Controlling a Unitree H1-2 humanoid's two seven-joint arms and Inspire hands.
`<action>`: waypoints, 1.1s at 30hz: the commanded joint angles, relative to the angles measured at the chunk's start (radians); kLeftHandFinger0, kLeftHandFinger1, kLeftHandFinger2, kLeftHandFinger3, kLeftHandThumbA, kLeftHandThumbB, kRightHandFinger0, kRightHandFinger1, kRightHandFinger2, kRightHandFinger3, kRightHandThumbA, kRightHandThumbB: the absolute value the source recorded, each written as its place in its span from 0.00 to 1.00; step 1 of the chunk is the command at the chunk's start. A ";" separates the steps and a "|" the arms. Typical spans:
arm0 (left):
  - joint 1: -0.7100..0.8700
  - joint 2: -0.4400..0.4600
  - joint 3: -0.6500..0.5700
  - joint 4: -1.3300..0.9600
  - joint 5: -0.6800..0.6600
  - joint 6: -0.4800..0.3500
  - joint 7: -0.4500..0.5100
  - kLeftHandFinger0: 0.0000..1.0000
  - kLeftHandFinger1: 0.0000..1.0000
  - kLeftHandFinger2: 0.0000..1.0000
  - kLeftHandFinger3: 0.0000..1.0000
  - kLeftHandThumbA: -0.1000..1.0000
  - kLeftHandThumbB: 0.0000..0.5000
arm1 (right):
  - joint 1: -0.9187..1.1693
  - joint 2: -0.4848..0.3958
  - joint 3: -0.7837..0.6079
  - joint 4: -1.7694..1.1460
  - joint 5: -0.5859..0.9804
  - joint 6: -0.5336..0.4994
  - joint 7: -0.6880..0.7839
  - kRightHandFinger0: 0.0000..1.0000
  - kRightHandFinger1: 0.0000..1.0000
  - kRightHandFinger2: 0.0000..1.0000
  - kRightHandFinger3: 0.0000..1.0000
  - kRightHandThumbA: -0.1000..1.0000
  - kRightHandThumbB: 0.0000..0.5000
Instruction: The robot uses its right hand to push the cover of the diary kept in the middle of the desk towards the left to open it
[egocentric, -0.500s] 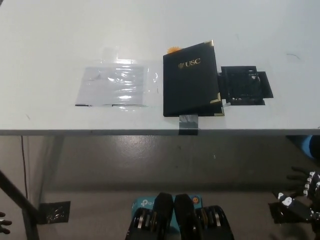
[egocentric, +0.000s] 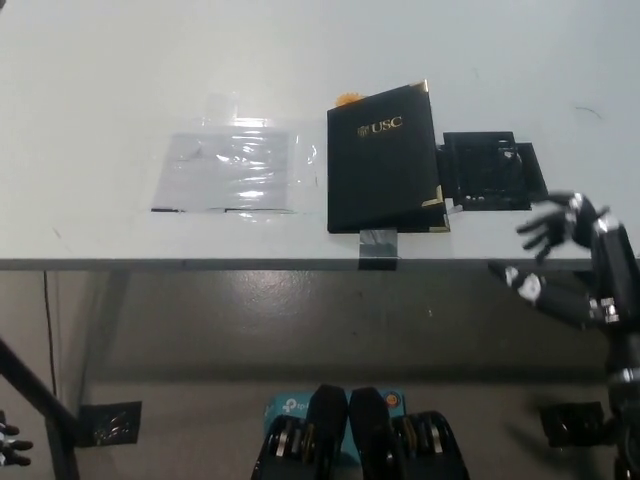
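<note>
A black diary (egocentric: 384, 162) with gold "USC" lettering and gold corners lies closed near the desk's front edge, held by a strip of grey tape (egocentric: 377, 246). My black right hand (egocentric: 562, 250) hovers at the desk's front edge, to the right of the diary and apart from it, fingers spread and open. Only the fingertips of my black left hand (egocentric: 10, 441) show at the lower left, below the desk.
A black square piece (egocentric: 490, 170) lies flat just right of the diary. A clear plastic sheet (egocentric: 230, 170) is taped to the white desk (egocentric: 120, 80) on the left. A small orange bit (egocentric: 346, 99) peeks out behind the diary's top edge.
My right hand has risen from low at the bottom right up to the desk's front edge, closer to the diary. The diary has not moved.
</note>
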 joint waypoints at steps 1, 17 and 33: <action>0.006 0.010 0.007 -0.008 -0.015 -0.010 -0.007 0.42 0.43 0.21 0.32 0.55 1.00 | -0.083 -0.004 -0.007 -0.066 0.041 0.065 0.045 0.20 0.32 0.38 0.60 1.00 0.27; 0.019 0.000 0.001 -0.012 -0.027 -0.026 -0.008 0.39 0.42 0.21 0.31 0.55 1.00 | -0.334 0.248 -0.342 0.126 0.351 0.309 -0.122 0.71 0.79 0.83 0.92 1.00 0.49; 0.022 -0.002 0.000 -0.030 -0.026 -0.003 0.003 0.44 0.46 0.23 0.32 0.55 1.00 | -0.470 0.474 -0.649 0.419 0.651 0.307 -0.268 1.00 1.00 1.00 1.00 1.00 0.50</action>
